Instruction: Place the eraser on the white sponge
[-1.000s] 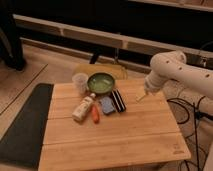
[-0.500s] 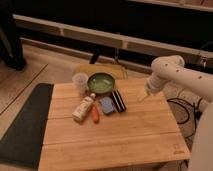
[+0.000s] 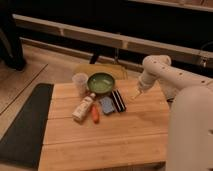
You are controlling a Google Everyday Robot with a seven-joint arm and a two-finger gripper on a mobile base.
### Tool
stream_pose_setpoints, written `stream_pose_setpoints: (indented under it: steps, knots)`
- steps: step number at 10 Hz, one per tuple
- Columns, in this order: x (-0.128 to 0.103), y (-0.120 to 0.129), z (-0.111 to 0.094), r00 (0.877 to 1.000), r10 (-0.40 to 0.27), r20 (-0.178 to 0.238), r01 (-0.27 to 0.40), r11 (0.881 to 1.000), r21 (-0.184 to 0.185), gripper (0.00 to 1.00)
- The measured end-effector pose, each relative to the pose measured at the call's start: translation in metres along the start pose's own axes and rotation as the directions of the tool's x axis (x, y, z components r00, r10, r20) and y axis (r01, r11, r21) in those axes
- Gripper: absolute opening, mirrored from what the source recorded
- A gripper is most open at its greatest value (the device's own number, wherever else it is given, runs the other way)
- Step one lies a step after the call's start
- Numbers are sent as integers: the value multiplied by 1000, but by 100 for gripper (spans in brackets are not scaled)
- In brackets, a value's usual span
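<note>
The eraser (image 3: 118, 100), a small black striped block, lies flat on the wooden table (image 3: 115, 135) just right of the white sponge (image 3: 106, 105). The sponge is a pale bluish pad, and the two touch side by side. My gripper (image 3: 136, 95) hangs at the end of the white arm (image 3: 160, 75), a little to the right of the eraser and slightly above the table. It is open, with nothing in it.
A green bowl (image 3: 101, 82) sits behind the sponge, with a clear cup (image 3: 80, 83) to its left. A white bottle (image 3: 82, 109) and an orange stick (image 3: 95, 114) lie left of the sponge. A dark mat (image 3: 22, 125) covers the floor on the left. My forearm (image 3: 192, 130) fills the right foreground.
The arm has swung so that its forearm now looms large in the right foreground, and the gripper has shifted slightly toward the eraser. The objects on the table have not moved.
</note>
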Motion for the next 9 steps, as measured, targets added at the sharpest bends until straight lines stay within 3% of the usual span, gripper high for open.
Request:
stream_pose_setpoints:
  steps: [2, 5, 9]
  knots:
    - [-25, 18, 18, 997, -75, -3, 75, 996, -40, 65]
    - [-47, 38, 39, 991, -134, -1, 133, 987, -95, 65]
    - [-46, 39, 40, 991, -135, -3, 134, 986, -101, 65]
